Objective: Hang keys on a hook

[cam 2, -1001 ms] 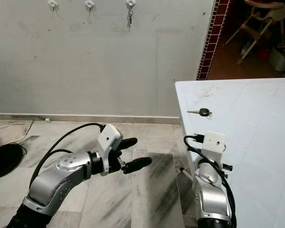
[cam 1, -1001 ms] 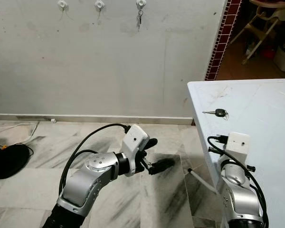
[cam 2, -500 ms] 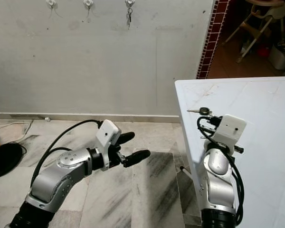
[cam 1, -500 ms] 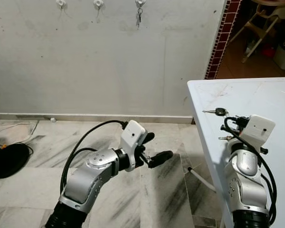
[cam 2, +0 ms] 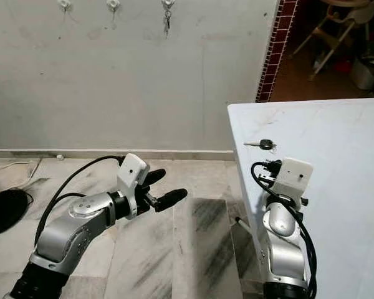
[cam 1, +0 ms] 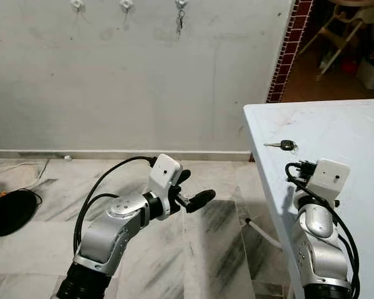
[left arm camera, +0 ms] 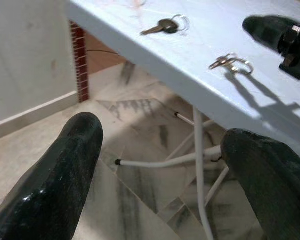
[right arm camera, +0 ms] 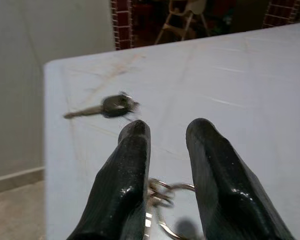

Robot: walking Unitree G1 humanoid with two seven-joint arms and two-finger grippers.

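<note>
This looks like a home: a marble floor (cam 1: 212,249), a plain wall with hooks (cam 1: 126,5), a white table (cam 1: 336,131), and maybe a high chair (cam 1: 336,31) behind.

White table (cam 1: 336,124), grey-veined marble floor (cam 1: 212,249), seemingly black-headed key (cam 1: 282,145).

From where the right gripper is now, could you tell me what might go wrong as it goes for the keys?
The right gripper hangs open over a key ring lying flat on the white table; its fingers may close on the tabletop and skid the ring away. A second black-headed key lies just beyond, so the wrong one could be picked. The ring also sits near the table edge and might slide off.
</note>
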